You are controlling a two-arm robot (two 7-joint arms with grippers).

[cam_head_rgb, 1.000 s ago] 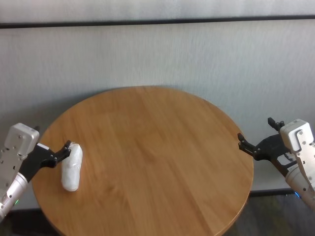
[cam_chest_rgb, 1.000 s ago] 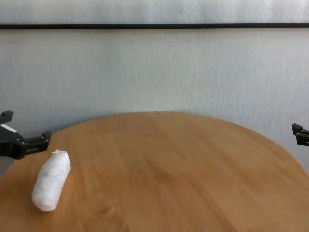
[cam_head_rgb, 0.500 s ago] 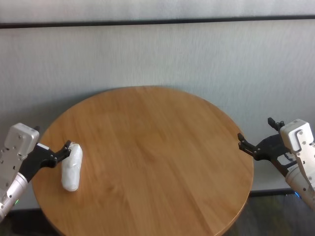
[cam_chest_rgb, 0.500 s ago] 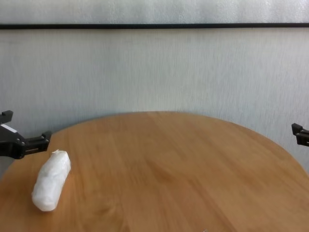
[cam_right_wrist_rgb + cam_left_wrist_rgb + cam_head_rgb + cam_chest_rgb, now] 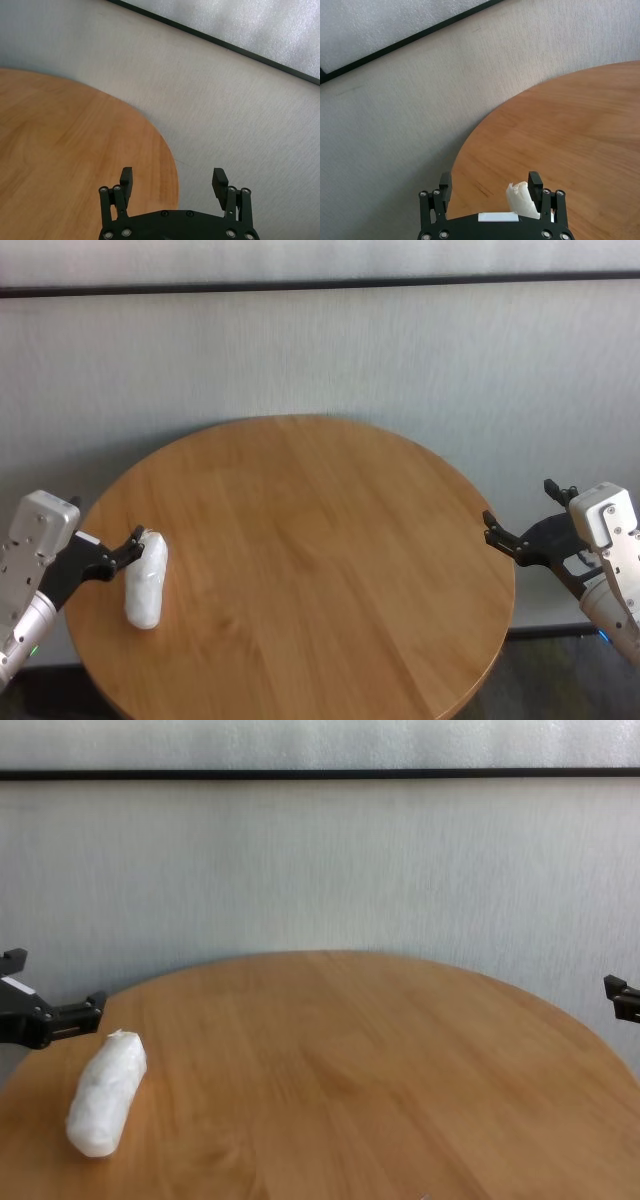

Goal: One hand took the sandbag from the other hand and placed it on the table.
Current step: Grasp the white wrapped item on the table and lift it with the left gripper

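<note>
Your sandbag (image 5: 145, 579) lies flat on the table (image 5: 300, 540), near the table's left edge, long axis running roughly toward you. Your left gripper (image 5: 118, 552) sits at the bag's far end, jaws spread wide. In the left wrist view one fingertip (image 5: 535, 181) stands right beside the bag's crimped tip, the other well clear, so nothing is pinched. The bag's weight looks to be on the wood, not on the fingers. That reads to me as a bag not yet picked up at the table's edge, where the left arm reaches without stretching.

Your right gripper (image 5: 520, 522) hangs just off the table's right rim, jaws equally wide and empty, well apart from the bag, out of the way. Judging by this, the placing looks still to come.
</note>
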